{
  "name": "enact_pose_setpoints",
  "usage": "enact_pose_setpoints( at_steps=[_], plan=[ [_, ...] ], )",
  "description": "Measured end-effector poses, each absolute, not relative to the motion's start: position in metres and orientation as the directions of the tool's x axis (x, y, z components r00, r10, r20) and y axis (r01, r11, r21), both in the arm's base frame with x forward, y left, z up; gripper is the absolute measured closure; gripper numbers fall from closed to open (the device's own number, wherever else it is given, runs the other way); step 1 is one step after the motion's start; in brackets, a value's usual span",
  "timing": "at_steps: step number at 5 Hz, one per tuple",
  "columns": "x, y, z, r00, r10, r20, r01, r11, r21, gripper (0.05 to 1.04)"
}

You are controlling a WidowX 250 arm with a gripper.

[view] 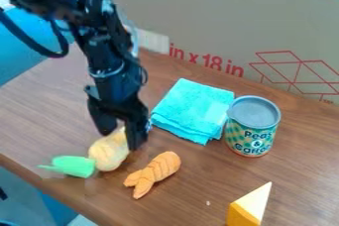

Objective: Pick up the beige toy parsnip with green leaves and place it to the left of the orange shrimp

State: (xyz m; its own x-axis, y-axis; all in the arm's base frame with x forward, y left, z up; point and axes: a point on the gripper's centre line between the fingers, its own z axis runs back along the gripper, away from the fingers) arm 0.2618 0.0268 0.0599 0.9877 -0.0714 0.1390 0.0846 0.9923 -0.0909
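Pincer (121, 141) at yellow-and-green toy vegetable (108, 151); cannot tell if clenched; toy shrimp (157, 169) just right; folded turquoise cloth (192, 108) farther right.

The hand (120, 141) partly hides the yellow toy (108, 154); bottom edge crops a wedge (248, 211).

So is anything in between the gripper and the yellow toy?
No, nothing that I can see. The gripper is right at the yellow toy, and the orange toy lies off to the side.
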Motion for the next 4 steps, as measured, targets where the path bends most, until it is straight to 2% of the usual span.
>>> enact_pose_setpoints(
  at_steps=[1, 4],
  plan=[
    [0.263, 0.022, 0.085, 0.979, -0.067, 0.194, 0.093, 0.987, -0.128, 0.077],
    [0.28, 0.055, 0.112, 0.977, -0.038, 0.21, 0.024, 0.997, 0.072, 0.077]
  ],
)
